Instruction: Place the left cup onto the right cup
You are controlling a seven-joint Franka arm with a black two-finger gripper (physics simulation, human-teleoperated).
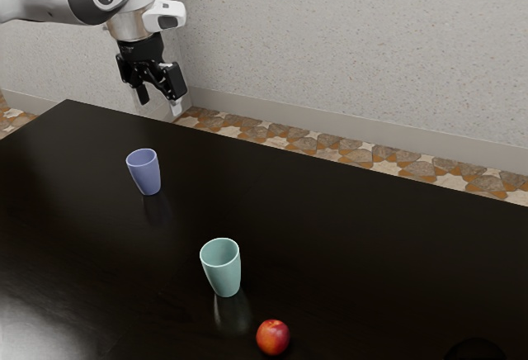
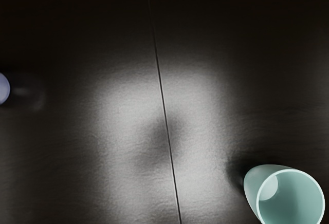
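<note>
Nothing is done yet: the gripper (image 1: 161,100) hangs high above the dark table (image 1: 371,236), fingers apart and empty. The lavender cup (image 1: 143,170) and teal cup (image 1: 220,267) stand upright, well apart; grasping, lifting and stacking all remain

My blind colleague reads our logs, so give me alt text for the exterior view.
A black two-finger end effector hangs open and empty above a dark table. On the table stand a lavender plastic cup and a mint-green plastic cup, upright and apart, with a red apple near the green one.
</note>
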